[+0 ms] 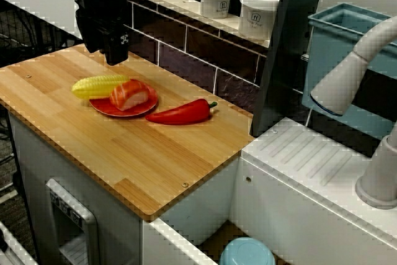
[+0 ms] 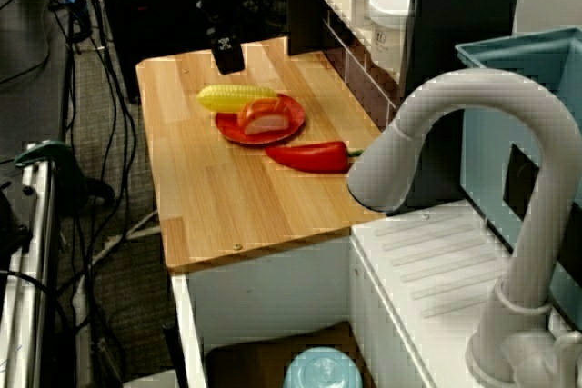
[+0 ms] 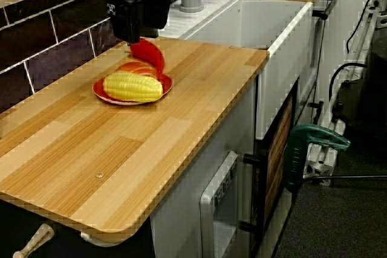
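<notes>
My gripper (image 1: 116, 55) hung above corn (image 1: 98, 85); I couldn't tell my jaws' spread. A nudge might have rolled it off the plate (image 1: 139, 112).

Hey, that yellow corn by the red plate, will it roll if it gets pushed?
The corn is a rounded cylinder lying on its side, so a sideways push would probably roll it. One end seems to meet the rim of the red plate, which may check it. Its glossy look suggests plastic: likely stiff, light, somewhat slippery.
</notes>
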You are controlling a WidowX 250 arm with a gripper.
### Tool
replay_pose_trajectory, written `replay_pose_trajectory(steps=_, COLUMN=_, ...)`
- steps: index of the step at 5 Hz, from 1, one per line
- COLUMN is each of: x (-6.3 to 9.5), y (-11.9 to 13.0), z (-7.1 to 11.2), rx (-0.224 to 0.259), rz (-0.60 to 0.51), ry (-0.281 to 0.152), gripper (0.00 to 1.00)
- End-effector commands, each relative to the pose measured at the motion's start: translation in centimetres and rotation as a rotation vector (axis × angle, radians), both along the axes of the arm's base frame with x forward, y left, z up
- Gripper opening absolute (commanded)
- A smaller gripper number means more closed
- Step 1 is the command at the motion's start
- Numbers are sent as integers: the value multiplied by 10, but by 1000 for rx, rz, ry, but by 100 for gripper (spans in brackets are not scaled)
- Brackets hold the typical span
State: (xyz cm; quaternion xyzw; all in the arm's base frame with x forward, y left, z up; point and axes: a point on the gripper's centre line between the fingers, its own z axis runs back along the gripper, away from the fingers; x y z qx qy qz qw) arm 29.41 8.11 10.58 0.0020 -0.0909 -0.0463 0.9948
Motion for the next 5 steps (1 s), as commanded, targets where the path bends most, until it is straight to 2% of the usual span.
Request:
replay_pose_trajectory(steps=1, x=0, y=0, z=0, rx=0, rz=0, ry=0, gripper=100)
replay_pose_trajectory(steps=2, x=-3, y=5, z=-8, rx=69, rz=-45, ry=-52, gripper=100)
replay_pose_trajectory(steps=4, x=7, y=31, z=-12, rx=112, rz=-21, ry=-54, gripper=100)
replay_pose_trajectory(steps=5, x=7, y=40, z=-17, rx=114, rz=11, ry=-63, gripper=100)
